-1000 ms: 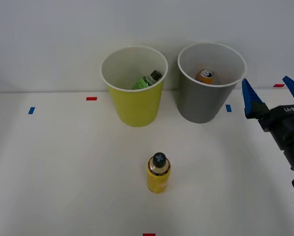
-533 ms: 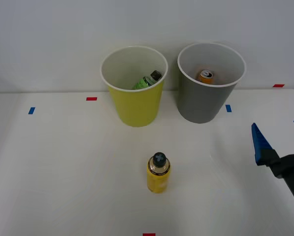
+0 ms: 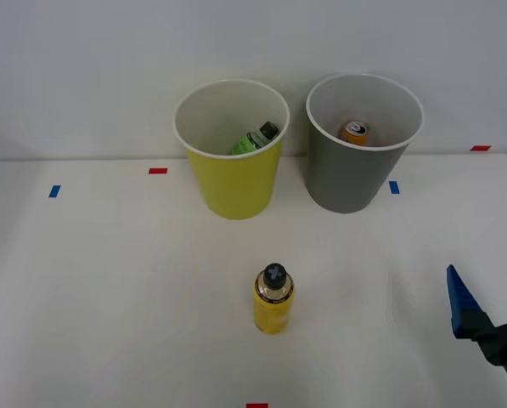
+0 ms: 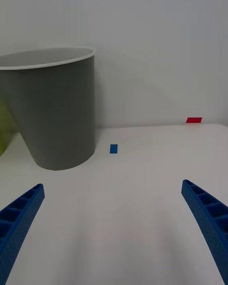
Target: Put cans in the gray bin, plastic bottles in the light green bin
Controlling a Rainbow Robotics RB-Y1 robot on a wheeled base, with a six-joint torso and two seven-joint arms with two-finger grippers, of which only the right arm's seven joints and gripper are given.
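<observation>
Counter point(image 3: 109, 297) white, marked with small tape bits: blue tape point(image 3: 54, 191) far left, red tape point(image 3: 158, 171) next to it along the back. Light green bin point(image 3: 233, 166) upright at back centre-left, white rim, pale inside; green-label bottle point(image 3: 255, 138) lying tilted inside it, black cap up toward the right wall. Yellow-label bottle point(image 3: 273, 300) standing upright on the counter in front of the bins, black cap on top, well apart from both, roughly below the gap between them. Red mark point(image 3: 256, 405) at the near edge just below that bottle. Gray bin point(image 3: 355, 161) upright just right of the green one, not touching; orange can point(image 3: 354, 131) inside, silver top showing. Blue tape piece point(image 3: 394, 187) just right of the gray bin's base, red piece point(image 3: 481, 148) further right at the back. Right claw point(image 4: 114, 228) low at the right edge of the view, well above the counter, wide open, blue ribbed fingers point(image 3: 463, 302) spread far apart, gripping nothing, pointed toward the gray bin's right side, well apart from the yellow-label bottle.
</observation>
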